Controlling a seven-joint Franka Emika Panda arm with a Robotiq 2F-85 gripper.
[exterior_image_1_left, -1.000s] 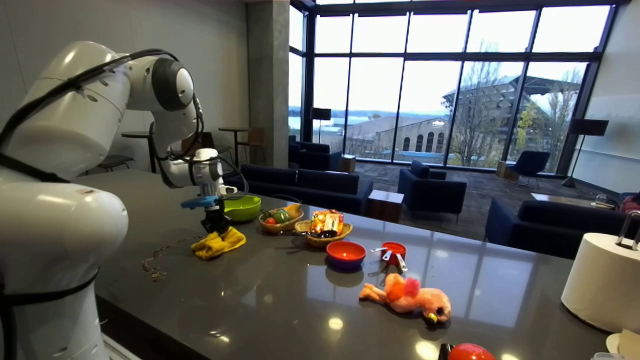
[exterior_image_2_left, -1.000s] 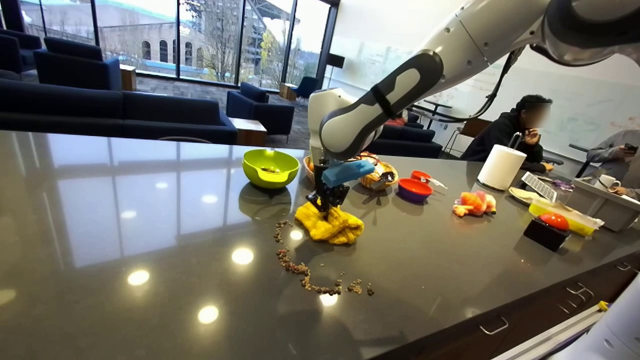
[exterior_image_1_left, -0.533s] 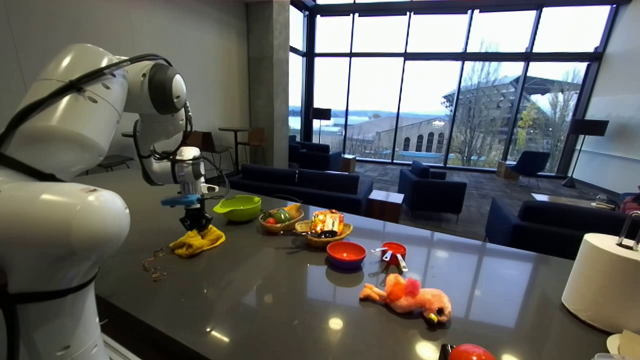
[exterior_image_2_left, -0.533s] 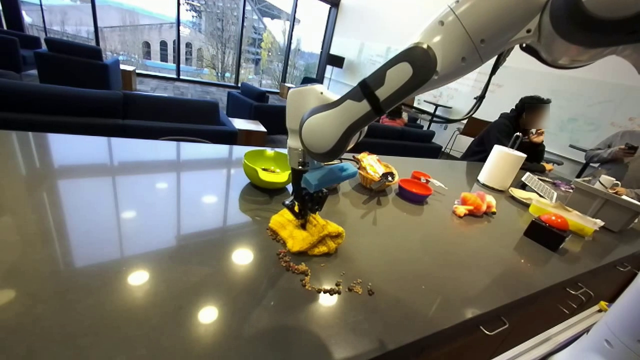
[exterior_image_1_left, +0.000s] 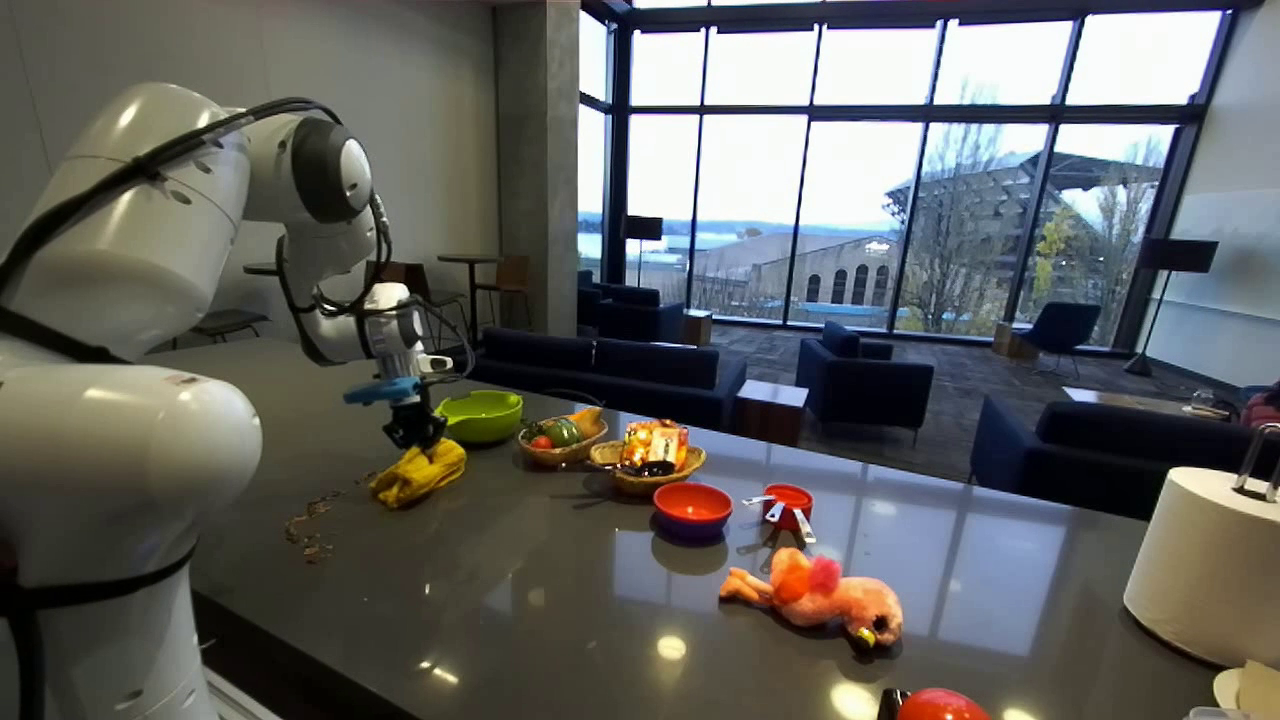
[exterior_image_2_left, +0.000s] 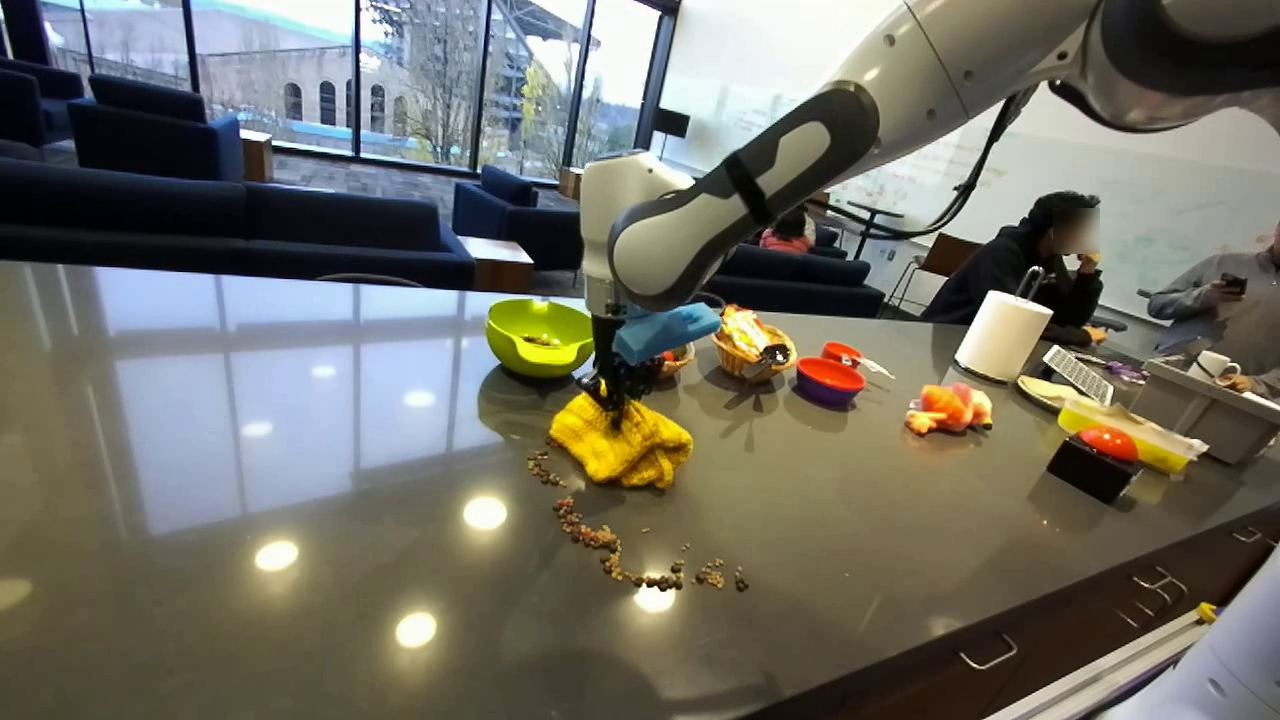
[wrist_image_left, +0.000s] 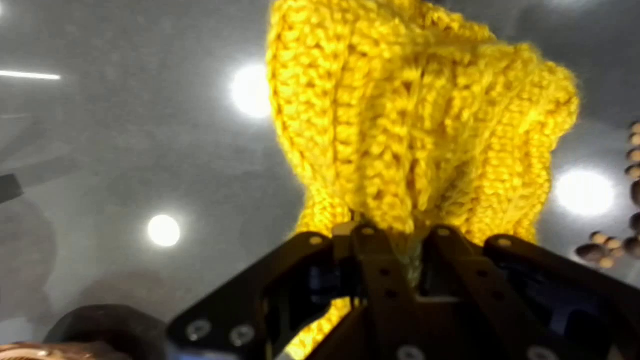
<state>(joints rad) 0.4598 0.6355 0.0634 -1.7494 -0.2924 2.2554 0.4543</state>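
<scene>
A crumpled yellow knit cloth (exterior_image_2_left: 625, 450) hangs below my gripper (exterior_image_2_left: 612, 402) at the counter. In the wrist view the jaws of my gripper (wrist_image_left: 407, 234) are closed on bunched cloth (wrist_image_left: 395, 125), whose folds hide the fingertips. Whether its underside touches the counter I cannot tell. Beside and in front of it, in an exterior view, small round brown and tan bits (exterior_image_2_left: 592, 537) lie in a curved trail. A few of these bits (wrist_image_left: 602, 248) show at the right of the wrist view. Behind the cloth stands a lime green bowl (exterior_image_2_left: 520, 362) with some small pieces inside.
Along the back stand a basket of vegetables (exterior_image_1_left: 562, 445), a basket with a bright packet (exterior_image_1_left: 650, 483), a red and purple bowl (exterior_image_1_left: 692, 512) and red measuring cups (exterior_image_1_left: 788, 505). Farther along are a plush bird (exterior_image_1_left: 820, 595), a paper roll (exterior_image_1_left: 1205, 565) and a red button (exterior_image_2_left: 1108, 442).
The cloth and gripper swept sideways over the trail's end, then came partly back and rose slightly. Bits at that end have shifted outward.
</scene>
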